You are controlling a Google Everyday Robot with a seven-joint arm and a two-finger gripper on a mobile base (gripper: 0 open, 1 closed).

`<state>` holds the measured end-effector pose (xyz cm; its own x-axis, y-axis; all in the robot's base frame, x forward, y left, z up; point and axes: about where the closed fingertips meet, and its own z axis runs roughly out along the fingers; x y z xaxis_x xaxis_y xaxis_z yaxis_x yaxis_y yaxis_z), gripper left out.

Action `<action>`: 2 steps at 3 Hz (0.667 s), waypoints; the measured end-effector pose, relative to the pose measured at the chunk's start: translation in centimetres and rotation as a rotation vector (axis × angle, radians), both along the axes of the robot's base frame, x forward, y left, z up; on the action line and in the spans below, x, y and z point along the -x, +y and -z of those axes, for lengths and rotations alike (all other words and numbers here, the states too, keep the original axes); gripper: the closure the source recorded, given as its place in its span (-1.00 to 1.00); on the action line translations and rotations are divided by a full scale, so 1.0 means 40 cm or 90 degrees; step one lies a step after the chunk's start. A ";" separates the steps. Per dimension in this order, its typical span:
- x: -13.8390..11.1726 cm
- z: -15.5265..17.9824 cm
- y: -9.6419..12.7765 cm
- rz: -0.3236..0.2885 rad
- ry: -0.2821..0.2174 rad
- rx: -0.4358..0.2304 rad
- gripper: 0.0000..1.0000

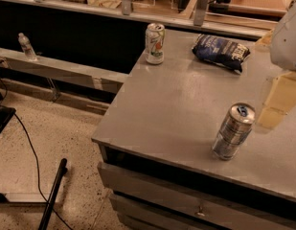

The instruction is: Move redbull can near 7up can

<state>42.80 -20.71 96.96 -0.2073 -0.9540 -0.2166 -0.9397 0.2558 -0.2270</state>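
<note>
The redbull can is slim and silver with a blue-tinted top. It stands upright near the front right of the grey table. The 7up can is wider and whitish-green, and stands upright at the table's far left corner, well apart from the redbull can. My gripper is at the right edge of the view, under the white arm housing. It hangs to the right of the redbull can and slightly behind it, not touching it.
A dark blue chip bag lies at the back of the table, to the right of the 7up can. A plastic bottle stands on a low ledge at the left. A black cable and pole lie on the floor at the left.
</note>
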 end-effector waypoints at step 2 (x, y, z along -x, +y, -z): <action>0.067 0.070 0.065 -0.038 0.036 0.005 -1.00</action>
